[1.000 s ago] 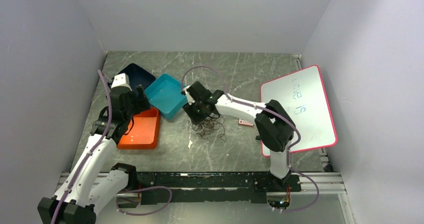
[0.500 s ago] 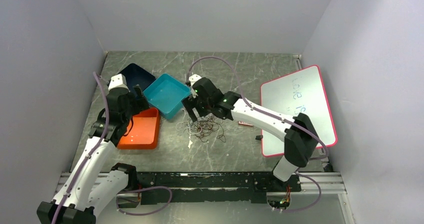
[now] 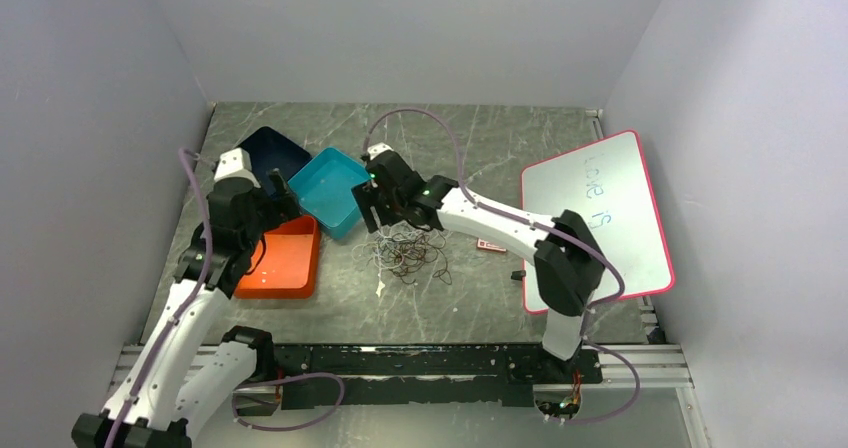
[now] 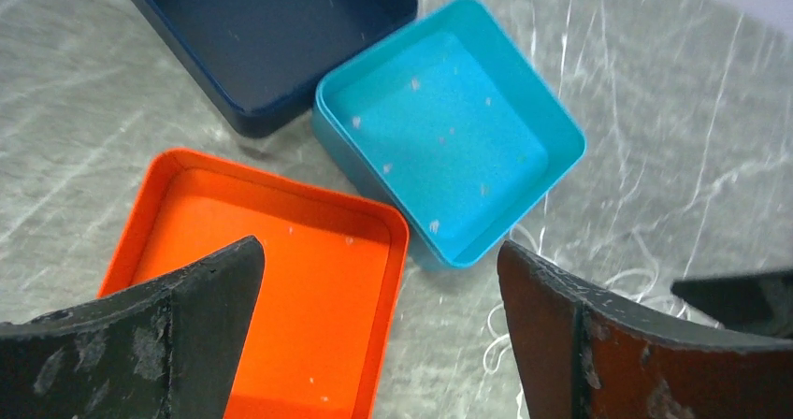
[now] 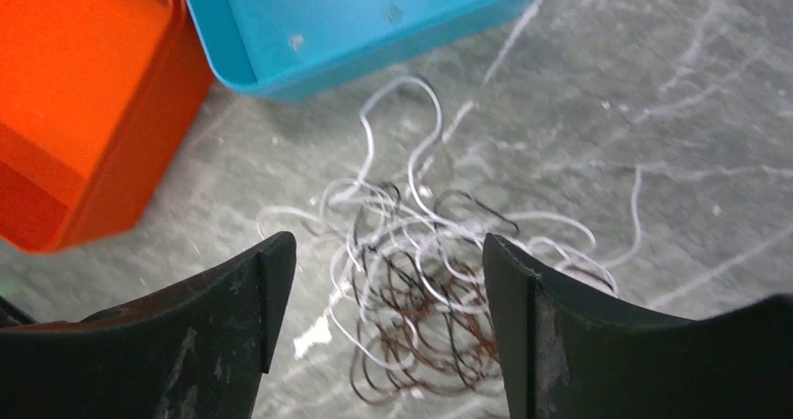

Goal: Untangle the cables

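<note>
The cables [image 3: 406, 254] lie in a loose palm-sized tangle of whitish and dark brown strands on the marble table, just right of the trays. My right gripper [image 3: 377, 215] hovers over the tangle's upper left edge. In the right wrist view the right gripper [image 5: 385, 251] is open, and the cables [image 5: 425, 283] rest on the table below the gap, untouched. My left gripper [image 3: 279, 205] hangs open above the orange tray's far edge. In the left wrist view the left gripper [image 4: 379, 251] holds nothing, and a few white cable strands [image 4: 625, 279] show beside its right finger.
An orange tray [image 3: 290, 268], a teal tray [image 3: 335, 190] and a navy tray [image 3: 265, 146] cluster at the left. A pink-rimmed whiteboard [image 3: 600, 213] lies at the right. A small red-and-white tag [image 3: 491, 245], a small black piece [image 3: 517, 275] and a white scrap [image 3: 380, 288] lie near the tangle.
My right gripper has lifted out of the tangle, opened wider and shifted up and left toward the teal tray. White strands now trail further left. The left arm has barely moved.
</note>
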### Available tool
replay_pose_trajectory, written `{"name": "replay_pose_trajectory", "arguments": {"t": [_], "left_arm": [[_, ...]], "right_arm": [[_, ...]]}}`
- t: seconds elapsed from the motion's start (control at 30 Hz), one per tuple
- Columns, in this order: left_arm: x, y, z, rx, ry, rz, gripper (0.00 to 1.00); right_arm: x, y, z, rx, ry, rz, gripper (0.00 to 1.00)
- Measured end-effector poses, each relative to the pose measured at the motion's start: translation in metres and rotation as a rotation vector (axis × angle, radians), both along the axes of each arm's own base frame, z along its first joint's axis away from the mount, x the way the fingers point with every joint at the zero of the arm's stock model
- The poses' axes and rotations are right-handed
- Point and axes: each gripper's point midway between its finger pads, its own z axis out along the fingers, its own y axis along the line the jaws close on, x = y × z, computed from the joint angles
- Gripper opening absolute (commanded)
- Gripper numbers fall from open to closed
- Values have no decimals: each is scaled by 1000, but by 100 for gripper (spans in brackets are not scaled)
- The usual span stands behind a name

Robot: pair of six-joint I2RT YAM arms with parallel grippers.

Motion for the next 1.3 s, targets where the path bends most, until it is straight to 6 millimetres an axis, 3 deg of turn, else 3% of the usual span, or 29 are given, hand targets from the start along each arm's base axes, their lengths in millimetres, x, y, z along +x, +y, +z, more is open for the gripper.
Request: {"name": "replay_pose_trajectory", "arguments": {"t": [0.13,0.3,0.47,0.67,0.77,1.07,1.17,1.3], "left_arm": [[0,-13,-21,8,89,-76,99],[-5,-16,-10,16,50,-115,99],[-9,-12,1,27,6,-109,99],[-7,-12,-7,38,38,-113,97],[-8,-12,-11,43,57,-113,96],[-13,-10,2,41,6,-116,96],[-13,-10,2,42,5,-117,94],[-13,-14,3,44,1,-142,93]], "right_arm": [[11,25,-1,42,11,6,58],[21,48,-15,57,38,29,51],[19,50,-50,1,92,34,49],[14,43,-76,-57,138,30,45],[14,43,-79,-60,145,26,42],[17,52,-76,-9,144,4,15],[19,55,-75,5,137,0,0],[19,53,-73,13,127,-1,0]]}}
